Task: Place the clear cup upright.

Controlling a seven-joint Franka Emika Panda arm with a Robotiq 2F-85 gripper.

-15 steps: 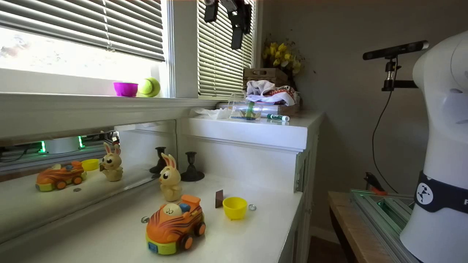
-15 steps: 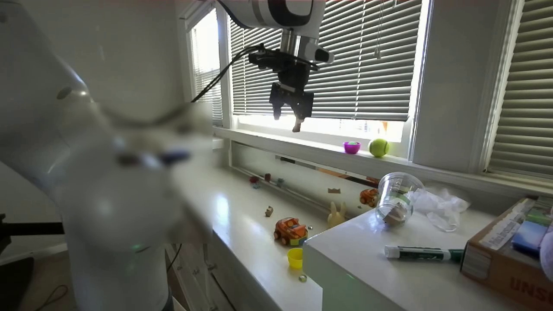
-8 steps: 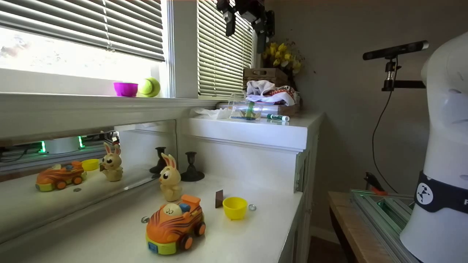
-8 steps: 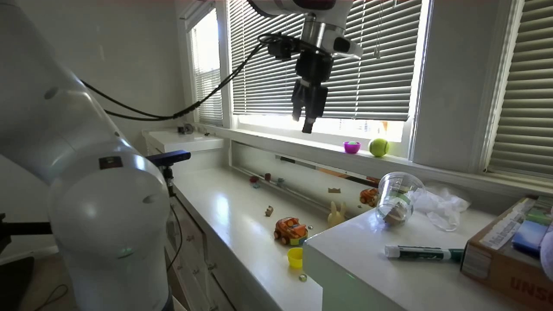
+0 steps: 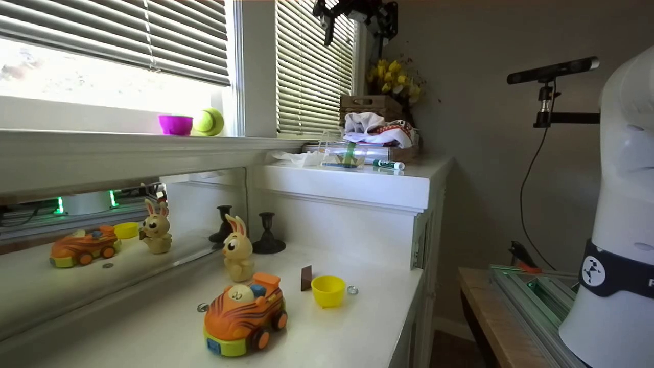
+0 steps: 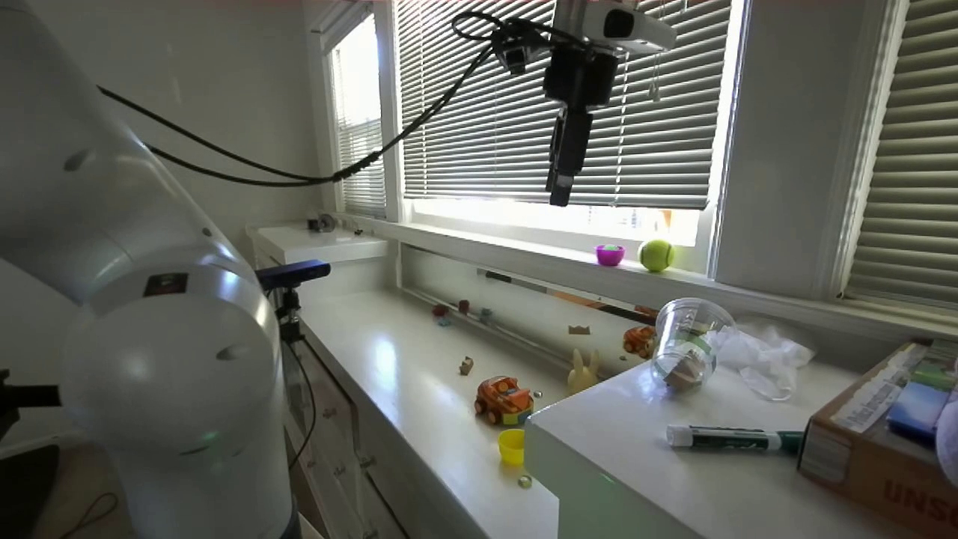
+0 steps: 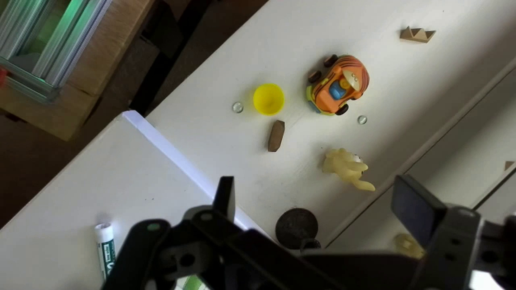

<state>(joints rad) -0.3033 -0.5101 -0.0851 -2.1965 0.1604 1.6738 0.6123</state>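
The clear cup [image 6: 690,340] lies tilted on its side on the raised white cabinet top, with a green mark on its wall and something brown at its narrow end. It also shows in an exterior view [image 5: 343,157], its wider end toward the window side. In the wrist view a green and white patch [image 7: 192,282] shows behind the gripper, perhaps part of the cup. My gripper [image 7: 316,189] is open and empty, pointing down high above the lower counter. It also shows in both exterior views [image 5: 353,47] [image 6: 563,196], well above and apart from the cup.
A green marker [image 6: 733,439], crumpled clear plastic [image 6: 763,359] and a cardboard box [image 6: 846,427] share the cabinet top. Below are the yellow cup [image 5: 328,291], orange toy car [image 5: 245,314], rabbit [image 5: 238,250] and candle holder [image 5: 267,235]. A tennis ball [image 6: 656,255] sits on the sill.
My gripper has moved right in both exterior views, a little higher, and turned so its fingers nearly overlap in one of them. The cup and other objects have not moved.
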